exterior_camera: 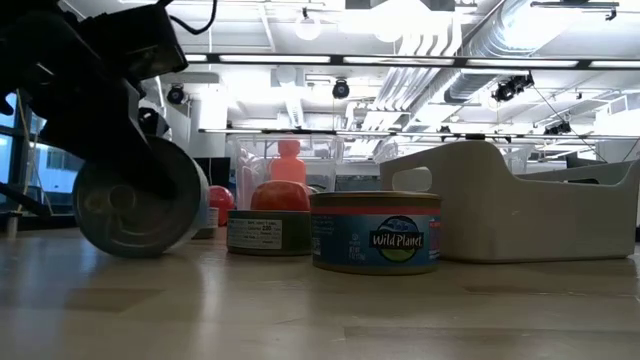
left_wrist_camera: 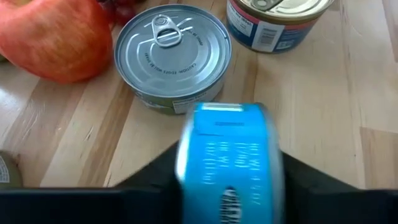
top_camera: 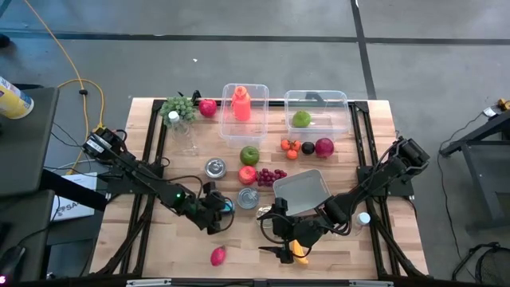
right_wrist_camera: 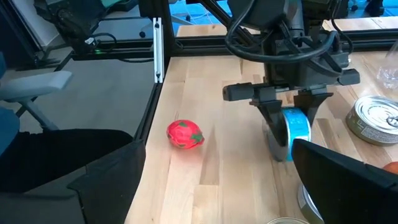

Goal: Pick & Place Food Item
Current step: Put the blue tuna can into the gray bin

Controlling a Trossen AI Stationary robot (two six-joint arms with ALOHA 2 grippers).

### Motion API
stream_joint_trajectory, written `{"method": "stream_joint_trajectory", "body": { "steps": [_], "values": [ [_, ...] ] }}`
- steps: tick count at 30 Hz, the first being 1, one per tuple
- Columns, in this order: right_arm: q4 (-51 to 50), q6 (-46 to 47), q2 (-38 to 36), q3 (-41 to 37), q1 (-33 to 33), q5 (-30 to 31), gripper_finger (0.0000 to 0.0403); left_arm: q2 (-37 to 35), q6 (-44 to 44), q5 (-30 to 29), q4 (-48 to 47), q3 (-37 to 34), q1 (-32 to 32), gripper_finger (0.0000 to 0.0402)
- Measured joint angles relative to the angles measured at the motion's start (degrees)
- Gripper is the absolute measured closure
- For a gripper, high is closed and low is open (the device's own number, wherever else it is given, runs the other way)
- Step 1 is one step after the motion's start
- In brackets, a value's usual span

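1. One blue-labelled tin can (left_wrist_camera: 227,165), round and on its edge, stands on the wooden counter (left_wrist_camera: 323,118), clamped in the left hand (top_camera: 221,209).
2. Two more metal cans lie flat nearby: a pull-tab can (left_wrist_camera: 171,55) and a Wild Planet can (exterior_camera: 375,232).
3. The right hand (top_camera: 280,253) hangs wide, empty, near the counter's front edge.

cans: four, namely a blue can (left_wrist_camera: 227,167), a silver can (left_wrist_camera: 173,56), a labelled can (left_wrist_camera: 275,22) and one more can (top_camera: 214,167)
apples: four, two green apples (top_camera: 249,155) and two red apples (top_camera: 247,174)
clear bins: two (top_camera: 245,104) (top_camera: 317,110)
white tray: one (top_camera: 302,191)
pincers: two (top_camera: 221,209) (top_camera: 280,239)
dragon fruit: one (right_wrist_camera: 185,134)
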Motion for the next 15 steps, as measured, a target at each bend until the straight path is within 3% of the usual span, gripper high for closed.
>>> {"method": "stream_joint_trajectory", "body": {
  "steps": [1, 6, 10, 15],
  "values": [
    [0.01, 0.0, 0.0, 0.0, 0.0, -0.01, 0.0009, 0.02, 0.31, 0.09, 0.02, 0.0, 0.0, 0.0278],
    [0.0, -0.02, 0.0, 0.0, 0.0, 0.01, 0.0009, -0.13, 1.54, 0.5, 0.02, 0.0, -0.37, 0.028],
    [0.15, -0.83, 0.0, 0.0, 0.0, 0.01, 0.0009, -2.3, 2.44, 8.11, -0.27, 0.23, -0.25, 0.028],
    [1.62, -1.81, 0.0, 0.0, 0.0, -0.46, 0.0009, -6.96, 4.66, 8.8, -0.06, 2.14, -0.46, 0.0278]
  ]
}}
